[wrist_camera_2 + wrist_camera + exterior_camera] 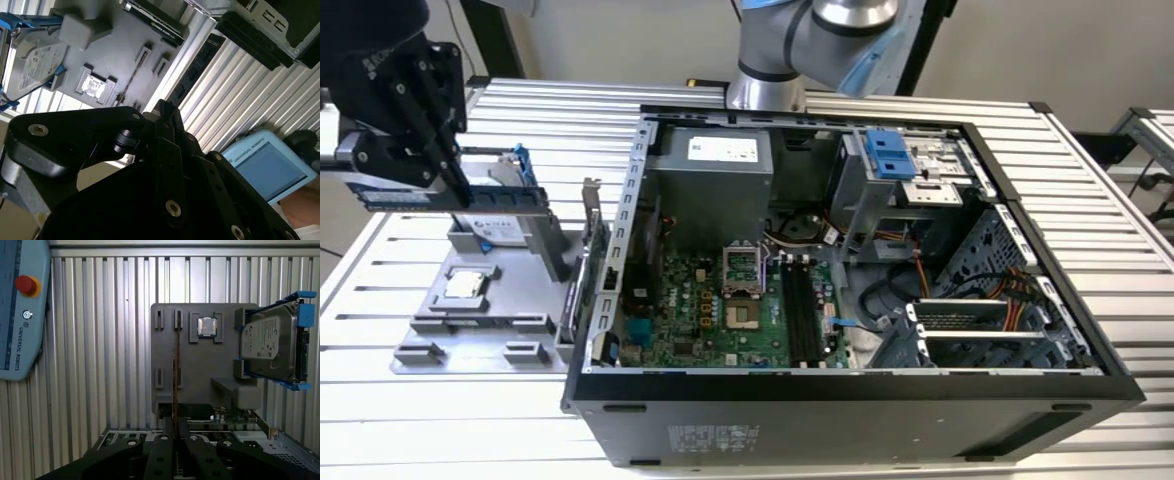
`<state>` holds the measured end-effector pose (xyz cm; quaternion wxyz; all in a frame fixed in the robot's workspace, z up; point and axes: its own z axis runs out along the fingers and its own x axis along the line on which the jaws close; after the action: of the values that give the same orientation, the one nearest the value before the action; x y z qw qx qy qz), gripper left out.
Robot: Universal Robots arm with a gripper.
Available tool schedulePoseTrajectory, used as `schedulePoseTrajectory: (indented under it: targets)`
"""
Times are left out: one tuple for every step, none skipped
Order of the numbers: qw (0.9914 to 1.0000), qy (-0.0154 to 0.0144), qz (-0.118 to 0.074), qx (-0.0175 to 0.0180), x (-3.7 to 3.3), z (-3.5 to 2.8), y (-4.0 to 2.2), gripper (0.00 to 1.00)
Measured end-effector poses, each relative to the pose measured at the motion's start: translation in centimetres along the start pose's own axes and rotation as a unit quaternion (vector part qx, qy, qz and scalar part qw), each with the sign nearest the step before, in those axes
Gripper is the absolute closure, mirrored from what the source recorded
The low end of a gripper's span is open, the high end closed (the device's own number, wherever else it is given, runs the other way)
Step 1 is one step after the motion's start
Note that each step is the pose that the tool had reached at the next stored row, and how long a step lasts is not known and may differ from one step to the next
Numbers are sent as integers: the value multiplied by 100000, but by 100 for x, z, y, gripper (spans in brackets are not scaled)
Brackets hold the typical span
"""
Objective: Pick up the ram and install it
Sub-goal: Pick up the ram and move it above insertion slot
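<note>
In the exterior view, at its left, my gripper (443, 185) is shut on the ram (487, 195), a long thin blue board held level on its edge above the grey holder plate (520, 300). The first wrist view shows the ram (176, 365) edge-on as a thin line running out from between the black fingers (162, 447). It lines up over the plate's narrow slot blocks (178, 320). The black memory slots (801, 305) lie on the green motherboard (700, 310) inside the open computer case (854, 390), well toward the exterior view's right of the gripper.
The holder plate carries a processor chip (464, 287) and a hard drive in a blue bracket (272, 345). A blue teach pendant (22, 315) lies on the ribbed metal table (1067, 170). The arm's base (774, 80) stands behind the case.
</note>
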<state>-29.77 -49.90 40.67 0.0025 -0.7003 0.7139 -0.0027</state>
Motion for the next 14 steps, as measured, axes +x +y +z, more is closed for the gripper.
schedulePoseTrajectory:
  targets:
    - [100000, 4, 0, -3, 0, 0, -17, 100]
    - [100000, 4, 3, -3, -1, 0, -33, 100]
    - [100000, -2, 5, -1, -1, 0, -49, 100]
    - [100000, 0, 1, 1, -1, 0, -65, 100]
    - [100000, -4, 1, 4, -2, 1, -81, 100]
    - [100000, -1, 0, 2, -2, 1, -96, 100]
    - [100000, 1, -3, 0, -2, 1, -110, 100]
    - [100000, -1, -7, 1, -3, 1, -124, 100]
    - [100000, 0, -10, 1, -3, 1, -136, 100]
    - [100000, -4, -17, 4, -3, 1, -150, 100]
    - [100000, 0, -21, 1, -3, 1, -162, 100]
    - [100000, -3, -22, 0, -3, 1, -175, 100]
    - [100000, -1, -25, 2, -4, 1, -187, 100]
    - [100000, -2, -34, 2, -4, 2, -199, 100]
